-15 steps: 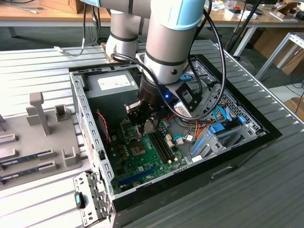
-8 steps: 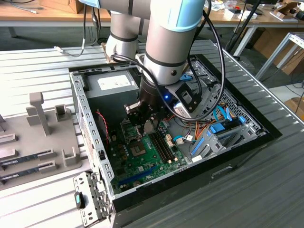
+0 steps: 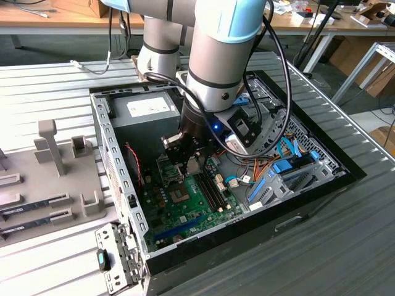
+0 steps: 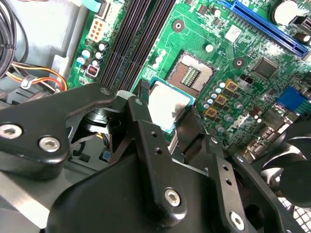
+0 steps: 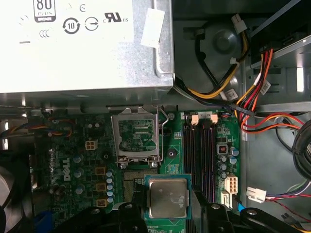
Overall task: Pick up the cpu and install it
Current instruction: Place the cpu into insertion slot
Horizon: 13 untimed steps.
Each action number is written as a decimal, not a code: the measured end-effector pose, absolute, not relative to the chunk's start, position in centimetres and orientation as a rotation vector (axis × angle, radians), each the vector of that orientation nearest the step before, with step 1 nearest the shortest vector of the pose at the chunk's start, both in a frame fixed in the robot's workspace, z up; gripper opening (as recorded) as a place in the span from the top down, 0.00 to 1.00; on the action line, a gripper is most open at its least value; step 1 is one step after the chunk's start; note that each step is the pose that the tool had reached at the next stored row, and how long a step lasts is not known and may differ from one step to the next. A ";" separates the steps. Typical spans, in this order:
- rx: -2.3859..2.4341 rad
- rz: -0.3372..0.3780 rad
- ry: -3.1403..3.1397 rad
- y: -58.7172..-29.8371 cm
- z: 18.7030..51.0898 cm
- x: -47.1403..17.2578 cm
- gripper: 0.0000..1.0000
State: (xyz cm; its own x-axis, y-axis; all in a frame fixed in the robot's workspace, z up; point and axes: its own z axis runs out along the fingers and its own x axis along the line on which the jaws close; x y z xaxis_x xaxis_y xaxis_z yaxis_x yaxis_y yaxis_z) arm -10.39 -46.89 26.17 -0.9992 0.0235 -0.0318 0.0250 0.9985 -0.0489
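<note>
Silvery-grey with a thin green rim, the cpu point(image 5: 167, 197) hung in the gripper point(image 3: 185, 161) just above the board point(image 3: 185, 213). It was beside the open socket point(image 4: 190, 74) and covered part of its edge in both wrist views, so it was not yet seated. The fingers point(image 4: 146, 138) were narrow, closed on two opposite edges of the cpu, which appeared about level between them. The lid point(image 5: 136, 136) of the socket stood lifted, so the way looked free. For this step I judged that the cpu should be kept flat and its edges brought parallel to the socket frame. The contacts seemed fine and easy to bend, so a tilted or sliding approach could harm them. The slots point(image 5: 199, 155) lay just beside the socket, and one finger would need room there.
</note>
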 end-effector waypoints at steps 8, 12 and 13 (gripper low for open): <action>0.038 -0.077 3.109 -46.9 26.0 -10.4 0.53; 0.038 -0.077 3.109 -46.9 25.8 -10.4 0.53; 0.038 -0.077 3.109 -46.9 25.8 -10.4 0.53</action>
State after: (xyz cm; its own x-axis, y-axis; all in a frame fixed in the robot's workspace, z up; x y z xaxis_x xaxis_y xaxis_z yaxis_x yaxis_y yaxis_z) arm -10.39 -46.89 25.79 -0.9992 0.0235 -0.0318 0.0250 0.9985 -0.0489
